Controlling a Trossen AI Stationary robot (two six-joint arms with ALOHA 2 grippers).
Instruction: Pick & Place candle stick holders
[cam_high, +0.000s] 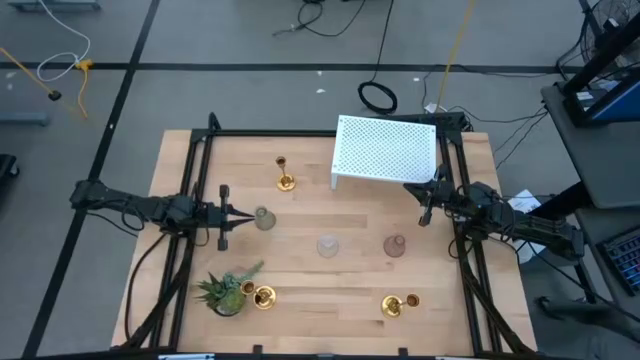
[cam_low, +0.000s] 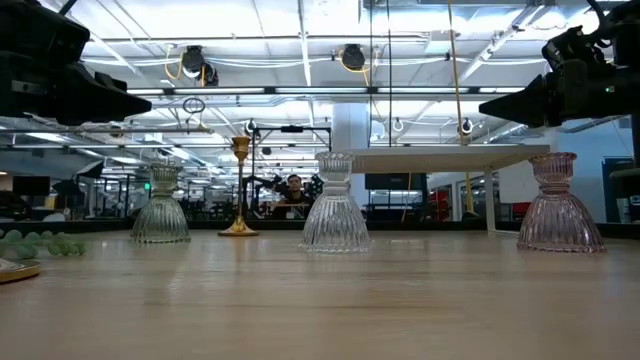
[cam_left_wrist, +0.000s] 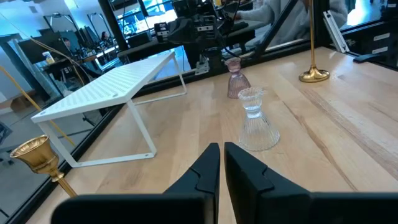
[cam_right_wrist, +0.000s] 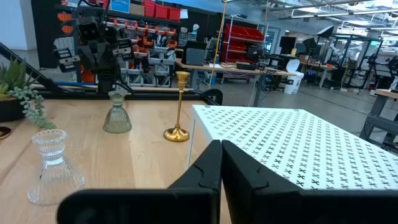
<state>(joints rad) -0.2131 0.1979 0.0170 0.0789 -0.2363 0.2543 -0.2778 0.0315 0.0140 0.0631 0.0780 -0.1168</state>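
1. We see three glass candle stick holders standing in a row across the wooden table (cam_high: 300, 290): the greenish-grey holder (cam_high: 264, 218) just ahead of the left gripper's tips, the clear holder (cam_high: 328, 245) farther out from those jaws, and the pinkish holder (cam_high: 395, 245) nearer the right gripper.
2. One brass holder (cam_high: 285, 176) stands upright off to the side of the left jaws; another brass holder (cam_high: 262, 296) stands beside the potted plant (cam_high: 225, 290), and a third brass holder (cam_high: 398, 304) stands near the table's front edge.
3. The white perforated shelf (cam_high: 385, 152) carries nothing on top.
4. The left gripper (cam_high: 222, 215) has its fingers pressed together, holding nothing.
5. The right gripper (cam_high: 427, 202) is likewise closed and empty, its tips at the shelf's corner.
6. Bare wood lies open between the two jaws.
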